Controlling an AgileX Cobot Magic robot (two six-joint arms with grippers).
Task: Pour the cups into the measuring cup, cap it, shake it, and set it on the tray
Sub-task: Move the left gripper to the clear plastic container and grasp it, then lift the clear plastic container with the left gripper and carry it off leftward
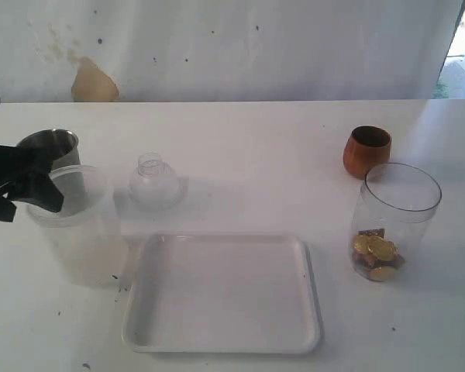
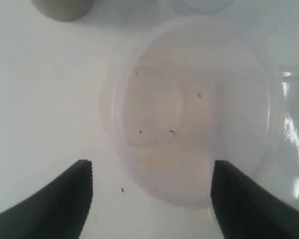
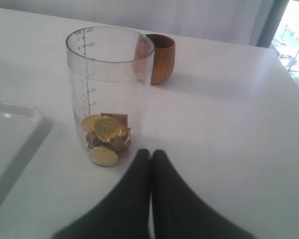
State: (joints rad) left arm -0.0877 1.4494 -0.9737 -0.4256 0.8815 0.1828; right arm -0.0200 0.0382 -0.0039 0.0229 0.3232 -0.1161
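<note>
The measuring cup (image 3: 109, 94) carries a printed scale of tick marks and small figures running down its wall from the rim; the figures are too blurred to read.

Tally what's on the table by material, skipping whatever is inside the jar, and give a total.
Wood: 1 (wooden cup)
Steel: 1 (steel tumbler)
Frosted plastic: 1 (frosted cup)
Clear plastic: 2 (measuring cup, dome lid)
White plastic: 1 (tray)
Total: 6

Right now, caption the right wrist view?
Shut black gripper facing clear plastic measuring cup holding gold coins, brown wooden cup behind.
</note>
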